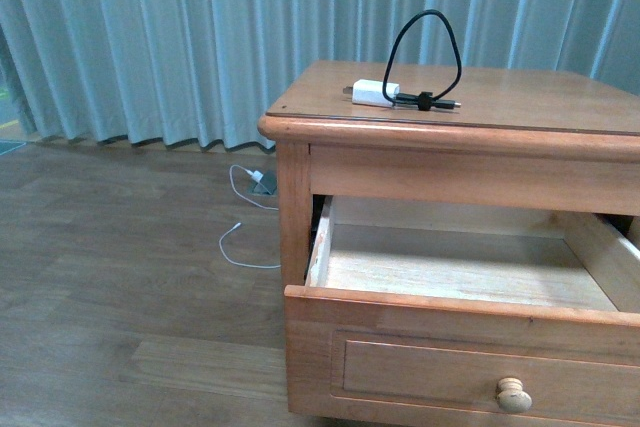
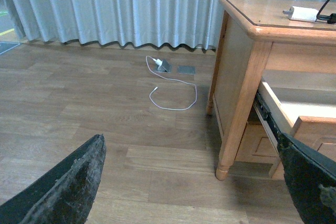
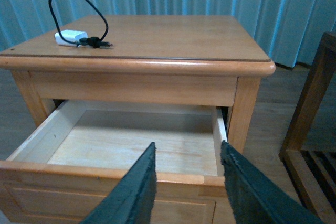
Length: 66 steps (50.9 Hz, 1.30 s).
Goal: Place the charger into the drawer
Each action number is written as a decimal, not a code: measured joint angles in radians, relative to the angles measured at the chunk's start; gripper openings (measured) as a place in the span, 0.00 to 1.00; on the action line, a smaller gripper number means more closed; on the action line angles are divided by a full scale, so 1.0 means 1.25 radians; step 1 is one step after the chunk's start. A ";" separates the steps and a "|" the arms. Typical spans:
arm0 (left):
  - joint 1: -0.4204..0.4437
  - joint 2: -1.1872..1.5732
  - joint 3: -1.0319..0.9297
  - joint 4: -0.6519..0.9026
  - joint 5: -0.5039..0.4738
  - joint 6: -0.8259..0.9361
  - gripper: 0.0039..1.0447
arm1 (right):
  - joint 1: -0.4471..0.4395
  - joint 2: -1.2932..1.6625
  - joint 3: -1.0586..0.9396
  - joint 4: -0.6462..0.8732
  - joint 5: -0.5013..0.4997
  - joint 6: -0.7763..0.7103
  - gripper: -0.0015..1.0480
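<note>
The charger [image 1: 376, 93], a small white plug adapter with a black cable looped upright and tied, lies on the nightstand top [image 1: 500, 97]; it also shows as the charger [image 3: 70, 38] and the charger [image 2: 303, 13] in the wrist views. Below it the drawer [image 1: 460, 322] stands pulled out, its pale inside [image 3: 131, 142] bare, with a round knob [image 1: 514, 394] on the front. My right gripper [image 3: 187, 151] is open above the drawer's front edge. My left gripper [image 2: 191, 145] hangs open over the floor, left of the nightstand. Neither arm shows in the front view.
A white charger with a thin white cable [image 1: 248, 209] lies on the wood floor near a floor socket [image 2: 163, 65]. Curtains [image 1: 200, 37] hang behind. A dark wooden frame [image 3: 310, 129] stands right of the nightstand. A nightstand leg [image 2: 231, 129] is near my left gripper.
</note>
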 joint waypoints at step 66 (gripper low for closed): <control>-0.235 1.362 0.915 0.421 -0.158 -0.051 0.95 | -0.001 -0.079 -0.035 -0.039 0.001 -0.007 0.92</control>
